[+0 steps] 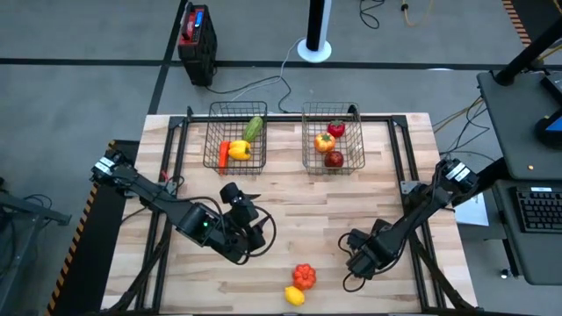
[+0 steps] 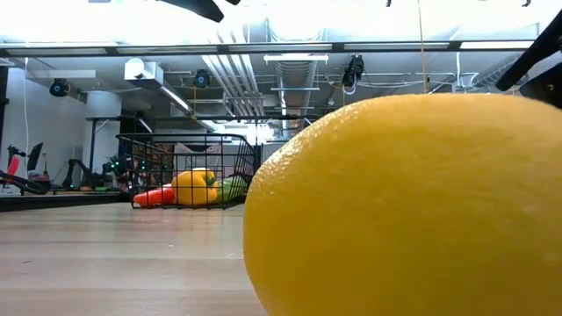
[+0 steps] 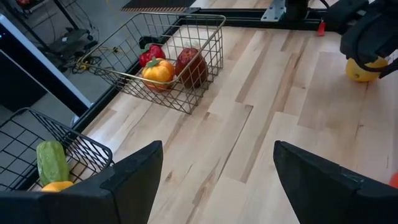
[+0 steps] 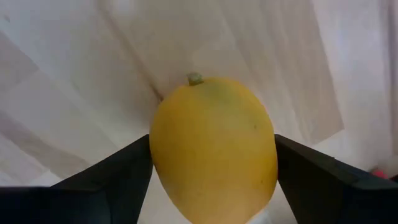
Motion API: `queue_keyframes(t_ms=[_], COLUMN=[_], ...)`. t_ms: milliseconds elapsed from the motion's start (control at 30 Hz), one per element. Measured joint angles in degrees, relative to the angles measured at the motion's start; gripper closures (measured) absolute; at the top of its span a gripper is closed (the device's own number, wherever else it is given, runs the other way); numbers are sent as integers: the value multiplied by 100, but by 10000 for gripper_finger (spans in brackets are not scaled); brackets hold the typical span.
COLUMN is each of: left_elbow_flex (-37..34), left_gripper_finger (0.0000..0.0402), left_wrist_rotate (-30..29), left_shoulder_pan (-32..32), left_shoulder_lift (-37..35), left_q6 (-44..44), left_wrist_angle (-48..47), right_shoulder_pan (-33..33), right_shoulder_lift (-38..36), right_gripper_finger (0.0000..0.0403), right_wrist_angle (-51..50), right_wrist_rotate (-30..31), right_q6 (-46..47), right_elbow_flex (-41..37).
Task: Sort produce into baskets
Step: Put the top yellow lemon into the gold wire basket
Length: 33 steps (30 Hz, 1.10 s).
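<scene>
**A:** Seen from above, what lies on the pale plank desk (image 1: 290, 206)?

**B:** Two dark wire-mesh baskets stand side by side at its far edge. The left basket (image 1: 213, 132) holds a green cucumber (image 1: 254, 128), a yellow pepper (image 1: 239, 149) and an orange carrot (image 1: 223, 154). The right basket (image 1: 356, 145) holds a red pepper (image 1: 336, 128), an orange-yellow pepper (image 1: 325, 141) and a dark red apple (image 1: 334, 159). Near the front edge a ribbed red tomato (image 1: 304, 276) sits just beside a round yellow fruit (image 1: 294, 296).

**A:** And the arms?

**B:** The left gripper (image 1: 239, 197) hangs over the desk's left half. The right gripper (image 1: 354, 254) is low over the right half, near the tomato.

**A:** What does the low view give?

**B:** That yellow fruit's glossy, finely pitted skin fills most of it and hides the right side. Behind it stands the left basket, its carrot lying lengthwise along the basket's floor, under ceiling pipes and lights.

**A:** The left wrist view?

**B:** The left arm's fingers (image 3: 130, 180) are spread wide with nothing between them, above bare planks. The right basket is ahead. To the right of it, the other arm's dark gripper partly covers a lemon (image 3: 362, 70).

**A:** The right wrist view?

**B:** The smooth oval lemon sits between the right arm's fingers (image 4: 118, 171), which are closing in on both of its sides. Its long axis runs along the fingers, with the small green stem nub pointing away from the wrist. Pale wood grain lies behind it.
</scene>
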Motion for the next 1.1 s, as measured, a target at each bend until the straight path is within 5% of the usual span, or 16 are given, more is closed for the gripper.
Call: queue_keyframes(t_ms=[433, 667, 1100], left_elbow_flex=[-2, -5, -7], left_gripper_finger=[114, 114, 114], left_wrist_rotate=[-8, -8, -60], left_shoulder_pan=[0, 0, 0], left_shoulder_lift=[0, 0, 0], left_q6=[0, 2, 1], left_wrist_angle=[13, 46, 107], right_shoulder_pan=[-2, -263, -1685], right_shoulder_lift=[-70, -146, -283], right_gripper_finger=[139, 140, 139], right_wrist_angle=[4, -12, -23], right_wrist_rotate=[80, 1284, 3358], right_q6=[96, -593, -3379], right_elbow_flex=[167, 854, 2135])
